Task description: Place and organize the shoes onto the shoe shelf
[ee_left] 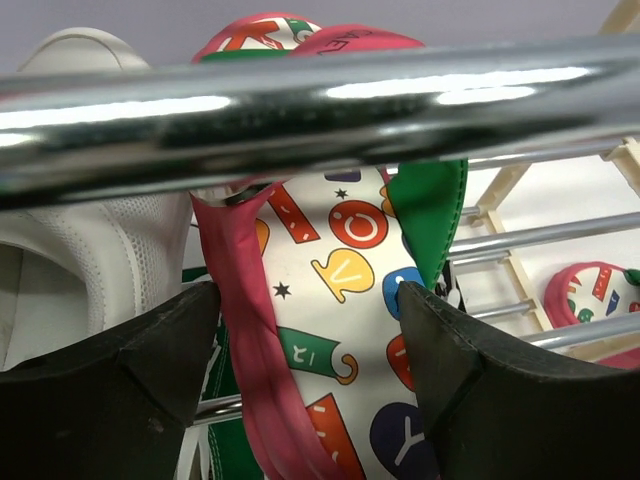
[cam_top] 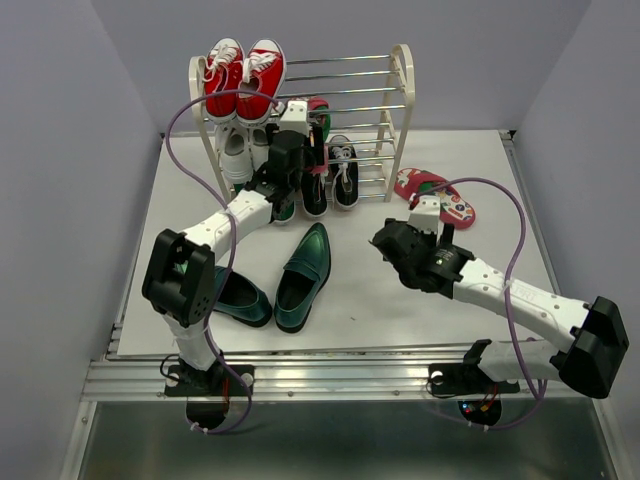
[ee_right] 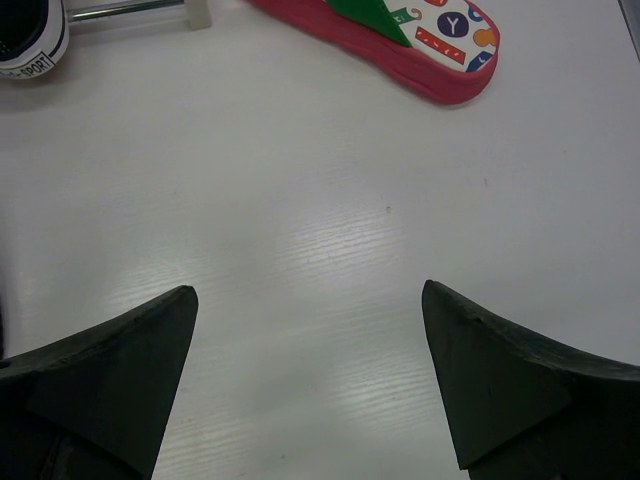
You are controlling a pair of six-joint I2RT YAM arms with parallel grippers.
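The left gripper (ee_left: 308,295) reaches into the small tiered rack of cream arched side frames and thin chrome rods (cam_top: 404,90). Its two fingers straddle a red flip-flop with a colourful printed footbed (ee_left: 340,270). That flip-flop stands steeply tilted behind a chrome rod, just beside a white sneaker (ee_left: 90,230). The second red flip-flop (cam_top: 437,196) lies on the white table (cam_top: 480,160) just right of the rack. The black sneakers with white laces (cam_top: 343,175) sit side by side at the bottom of the rack, and red sneakers (cam_top: 243,75) occupy the top tier. Two glossy dark green loafers (cam_top: 303,270) lie on the table in front, one partly under the left arm. The right gripper (ee_right: 308,290) hovers above the table, its fingers spread wide apart.
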